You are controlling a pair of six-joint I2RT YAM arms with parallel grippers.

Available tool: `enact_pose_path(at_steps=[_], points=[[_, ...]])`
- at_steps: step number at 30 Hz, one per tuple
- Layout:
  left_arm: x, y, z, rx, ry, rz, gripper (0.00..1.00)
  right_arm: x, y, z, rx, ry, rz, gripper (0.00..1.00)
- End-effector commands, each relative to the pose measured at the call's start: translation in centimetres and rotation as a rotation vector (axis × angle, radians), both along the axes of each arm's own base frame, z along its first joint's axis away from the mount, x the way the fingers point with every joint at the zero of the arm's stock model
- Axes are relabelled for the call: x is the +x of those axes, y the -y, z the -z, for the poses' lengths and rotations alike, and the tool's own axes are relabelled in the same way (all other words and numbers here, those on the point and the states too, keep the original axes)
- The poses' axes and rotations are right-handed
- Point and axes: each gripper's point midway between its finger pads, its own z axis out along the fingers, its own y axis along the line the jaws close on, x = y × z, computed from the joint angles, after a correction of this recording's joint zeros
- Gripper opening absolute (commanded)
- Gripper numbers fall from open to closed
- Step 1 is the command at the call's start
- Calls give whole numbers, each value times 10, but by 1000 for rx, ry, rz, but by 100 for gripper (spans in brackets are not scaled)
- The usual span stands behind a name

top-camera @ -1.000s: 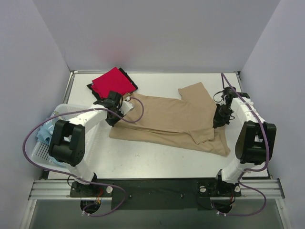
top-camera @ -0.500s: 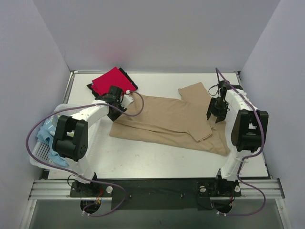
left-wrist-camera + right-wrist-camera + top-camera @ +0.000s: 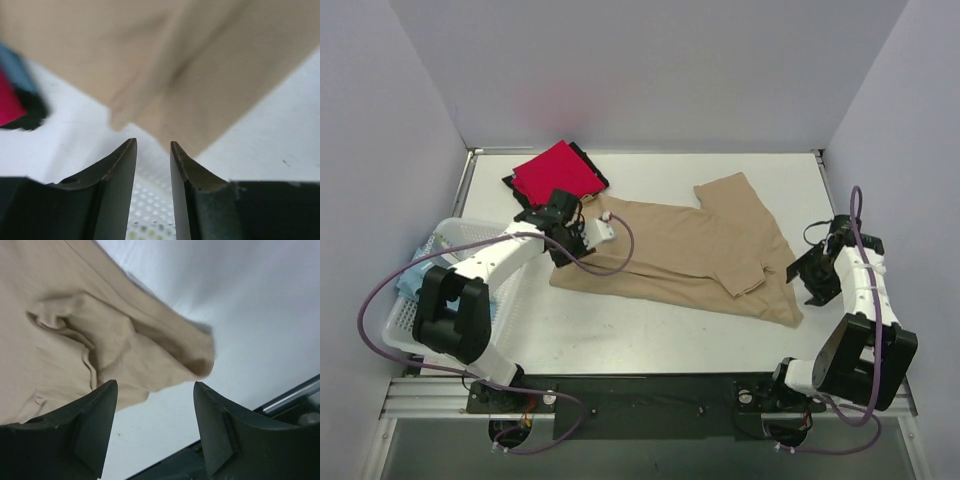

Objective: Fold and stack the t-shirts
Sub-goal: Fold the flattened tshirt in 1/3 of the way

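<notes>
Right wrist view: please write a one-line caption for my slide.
Open right gripper above a rumpled corner of the tan t-shirt lying on the white table, holding nothing.

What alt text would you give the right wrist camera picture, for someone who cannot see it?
A rumpled tan-beige cloth t-shirt lies on a white table, one creased corner pointing right. Along the bottom edge, the right gripper shows its two dark fingers spread wide apart, holding nothing.

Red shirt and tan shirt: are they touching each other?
Apart. The top view shows a strip of bare table between the red shirt and the tan shirt.
</notes>
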Motion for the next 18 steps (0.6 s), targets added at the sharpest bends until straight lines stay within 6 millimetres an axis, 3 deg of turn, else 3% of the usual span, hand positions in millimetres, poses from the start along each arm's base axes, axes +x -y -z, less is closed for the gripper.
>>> enact_pose_path(at_steps=[1, 5, 11, 13, 14, 15, 16, 17, 18], points=[[-42, -4, 45, 101, -125, 215, 45, -39, -30, 29, 95, -82, 127, 57], [-40, -9, 69, 150, -112, 250, 51, -56, -31, 57, 117, -118, 239, 54], [-34, -9, 93, 167, -63, 249, 52, -67, -11, 74, 7, -159, 286, 51], [-26, -15, 97, 193, -22, 215, 50, -66, -7, 81, -8, -155, 297, 42], [-24, -16, 97, 199, -13, 207, 48, -68, -5, 84, -17, -164, 313, 31], [-24, -16, 98, 197, -6, 200, 35, -68, -4, 88, -15, -169, 319, 25], [-23, -16, 98, 195, -2, 184, 23, -67, -2, 90, -10, -170, 324, 13], [-23, -17, 97, 191, -4, 178, 4, -67, -1, 92, -8, -181, 316, 7], [-23, -18, 96, 193, -5, 160, 0, -65, 2, 90, -7, -179, 322, 0]])
